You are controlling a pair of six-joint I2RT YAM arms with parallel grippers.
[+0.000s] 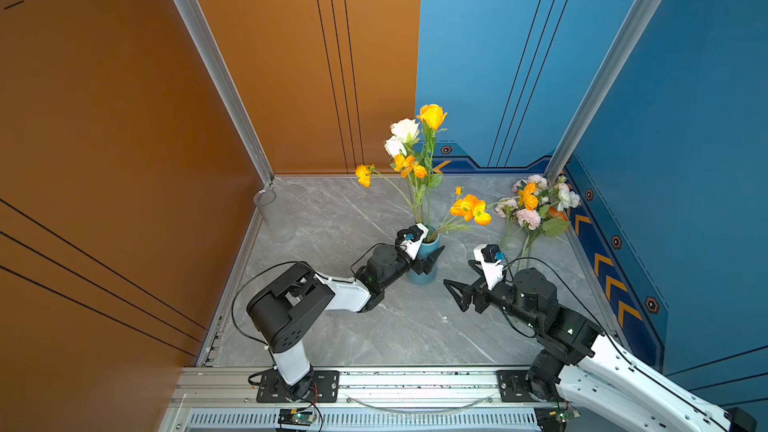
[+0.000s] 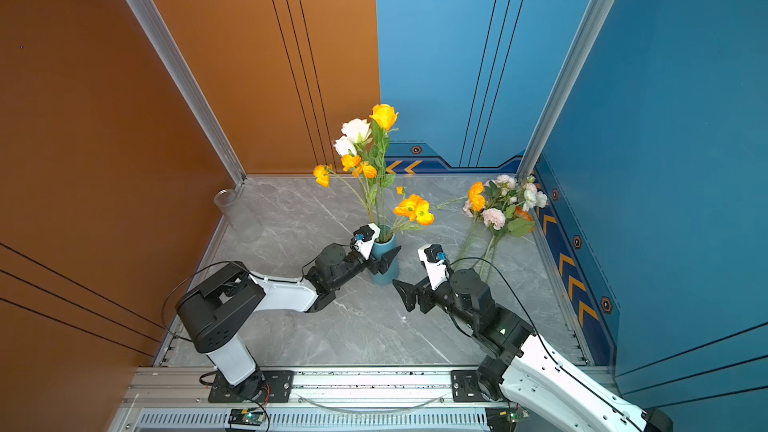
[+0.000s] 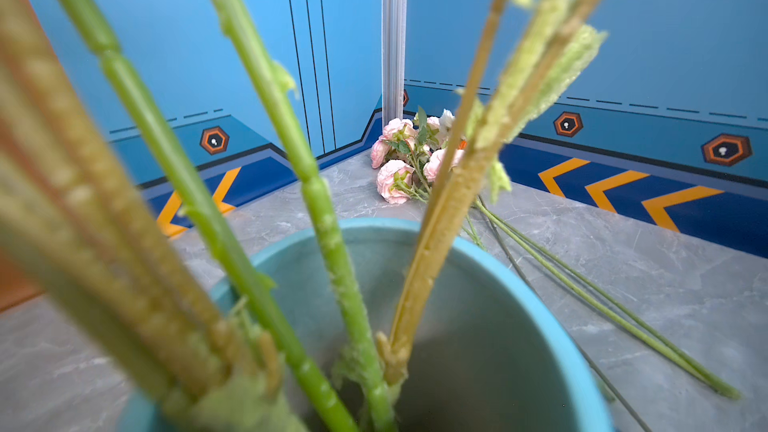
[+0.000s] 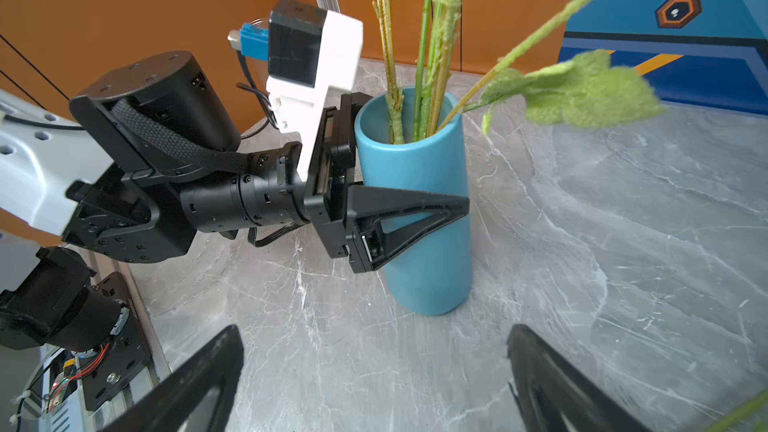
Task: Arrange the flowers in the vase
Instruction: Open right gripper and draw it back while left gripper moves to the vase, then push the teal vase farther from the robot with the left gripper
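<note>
Vase (image 4: 415, 168) of orange and white flowers (image 1: 409, 164), clasped by left gripper (image 1: 434, 258)
Right gripper (image 4: 374, 332) gapes empty beside it.

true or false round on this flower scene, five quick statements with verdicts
1. The blue vase already holds several stems. True.
2. The right gripper is clamped on a flower stem. False: its jaws are open and empty, over the bare table.
3. A bunch of pink, white and orange flowers lies on the table by the blue wall. True.
4. The clear glass cylinder has flowers in it. False: it is empty, off in the corner by the orange wall.
5. The left gripper has its jaws on either side of the blue vase. True.
</note>
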